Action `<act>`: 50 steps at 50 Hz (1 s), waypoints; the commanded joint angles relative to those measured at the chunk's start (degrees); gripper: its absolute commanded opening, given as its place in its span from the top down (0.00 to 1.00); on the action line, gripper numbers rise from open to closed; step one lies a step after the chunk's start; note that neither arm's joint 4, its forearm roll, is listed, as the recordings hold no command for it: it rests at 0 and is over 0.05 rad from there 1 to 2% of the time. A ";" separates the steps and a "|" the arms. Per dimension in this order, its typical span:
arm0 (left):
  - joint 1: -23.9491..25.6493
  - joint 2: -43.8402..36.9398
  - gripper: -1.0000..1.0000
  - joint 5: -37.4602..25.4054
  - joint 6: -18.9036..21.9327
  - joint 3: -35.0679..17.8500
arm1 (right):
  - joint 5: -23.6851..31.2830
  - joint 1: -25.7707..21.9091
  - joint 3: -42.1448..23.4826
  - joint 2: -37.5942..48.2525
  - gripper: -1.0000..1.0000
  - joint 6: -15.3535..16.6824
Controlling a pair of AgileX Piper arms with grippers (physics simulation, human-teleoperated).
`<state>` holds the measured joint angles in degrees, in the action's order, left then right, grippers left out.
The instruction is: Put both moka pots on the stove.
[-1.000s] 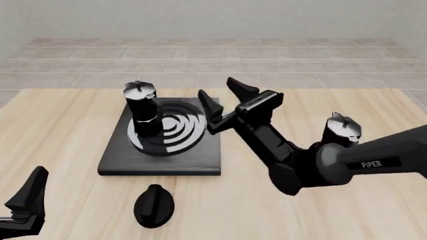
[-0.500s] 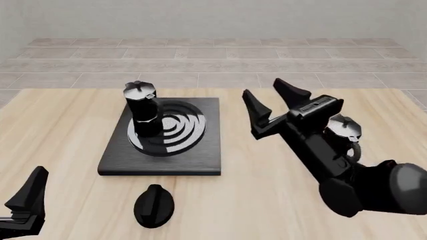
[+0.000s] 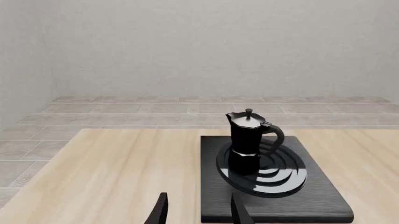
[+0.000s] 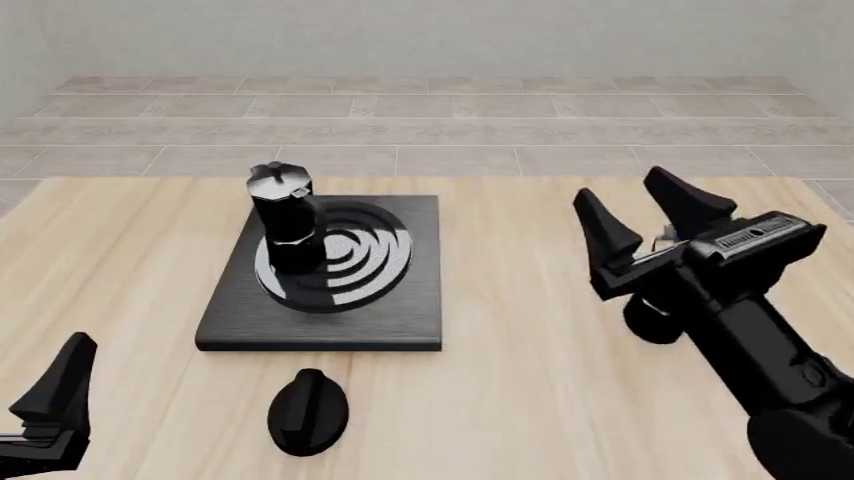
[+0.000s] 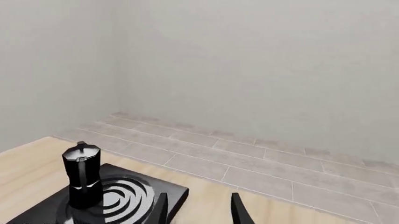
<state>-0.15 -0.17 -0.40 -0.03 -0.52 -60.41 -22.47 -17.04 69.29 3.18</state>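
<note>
One moka pot stands upright on the stove, on the far-left part of the burner rings, its handle turned toward the ring centre in the left wrist view. The stove lies flat on the counter. A black oval knob rests on the counter just near of the stove's front edge.

The right gripper is raised over the counter's right side, well apart from the stove, jaws spread wide and empty. Only a dark base and a sliver of silver show directly beneath and behind those jaws; this appears to be the second moka pot, mostly hidden by the gripper. Contact cannot be determined.

The left gripper sits low at the counter's near-left corner, jaws parted and holding nothing. The stove and its pot lie ahead of those jaws, offset toward the right arm's side.
</note>
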 commanded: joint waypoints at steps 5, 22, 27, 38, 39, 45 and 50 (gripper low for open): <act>0.01 0.00 0.00 0.00 0.02 0.00 | 7.08 5.44 4.14 -9.79 0.00 0.87; -0.01 0.00 0.00 -0.01 -0.01 0.00 | 20.90 13.78 9.03 -20.16 0.00 4.63; 0.00 0.00 0.00 0.00 -0.01 0.00 | 27.65 14.89 9.13 -26.19 0.00 5.95; 0.00 0.00 0.00 0.00 0.00 0.00 | 43.25 17.25 6.53 -35.44 0.00 7.28; 0.00 0.00 0.00 0.00 0.00 0.00 | 44.73 17.37 6.32 -37.16 0.00 7.99; 0.00 0.00 0.00 0.00 0.00 0.00 | 49.24 18.85 4.90 -39.19 0.00 8.08; -0.01 0.00 0.00 -0.01 -0.02 0.00 | 51.92 19.49 4.57 -39.67 0.00 8.29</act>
<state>-0.15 -0.17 -0.40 -0.03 -0.52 -16.29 -4.82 -11.40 33.72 10.56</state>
